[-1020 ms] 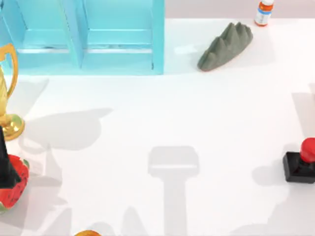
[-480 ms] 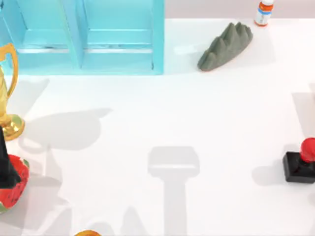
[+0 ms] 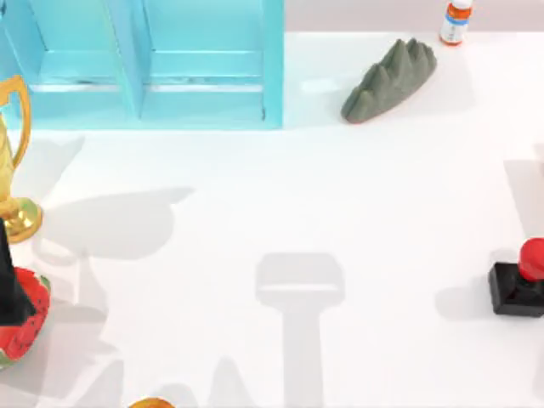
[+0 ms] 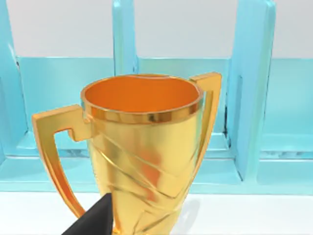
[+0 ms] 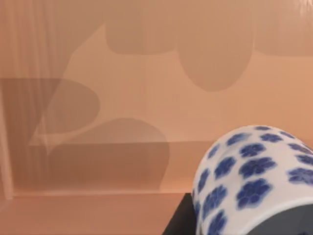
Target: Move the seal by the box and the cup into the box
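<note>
White table [image 3: 255, 212] with soft shadows; pale wall strip [image 3: 365, 13] beyond far edge

From overhead we look straight down on the white table [image 3: 280, 212], with the turquoise box [image 3: 144, 64] along the far edge and the gold trophy [image 3: 13, 161] cut off at the left border. Our left wrist camera sits low and very near that same trophy [image 4: 142, 152], facing the box [image 4: 254, 98] behind it. Our right wrist camera presses close against the blue-flowered cup [image 5: 254, 181], looking onto a tan surface [image 5: 146, 73]
</note>
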Controlling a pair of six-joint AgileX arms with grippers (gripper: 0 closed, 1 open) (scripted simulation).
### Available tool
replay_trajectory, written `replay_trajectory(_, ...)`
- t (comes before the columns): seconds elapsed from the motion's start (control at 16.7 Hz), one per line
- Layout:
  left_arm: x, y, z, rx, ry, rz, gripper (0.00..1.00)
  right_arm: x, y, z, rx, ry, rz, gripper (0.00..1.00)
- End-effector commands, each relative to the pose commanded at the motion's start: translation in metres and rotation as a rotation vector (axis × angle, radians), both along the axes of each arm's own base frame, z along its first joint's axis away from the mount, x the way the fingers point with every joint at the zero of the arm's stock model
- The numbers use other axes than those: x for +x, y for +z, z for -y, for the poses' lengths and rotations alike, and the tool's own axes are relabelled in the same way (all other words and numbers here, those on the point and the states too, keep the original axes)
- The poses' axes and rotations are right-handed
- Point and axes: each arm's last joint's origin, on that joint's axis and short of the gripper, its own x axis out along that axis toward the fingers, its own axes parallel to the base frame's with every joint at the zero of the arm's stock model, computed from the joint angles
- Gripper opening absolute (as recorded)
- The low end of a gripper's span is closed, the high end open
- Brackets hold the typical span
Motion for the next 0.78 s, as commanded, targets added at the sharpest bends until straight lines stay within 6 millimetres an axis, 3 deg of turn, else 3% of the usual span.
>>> replay_trajectory(0.78, 0.000, 0.000, 0.000, 0.000, 0.000, 0.000, 1.00, 0.026, -0.050, -0.001, 0.000, 0.042, -0.067, 0.00)
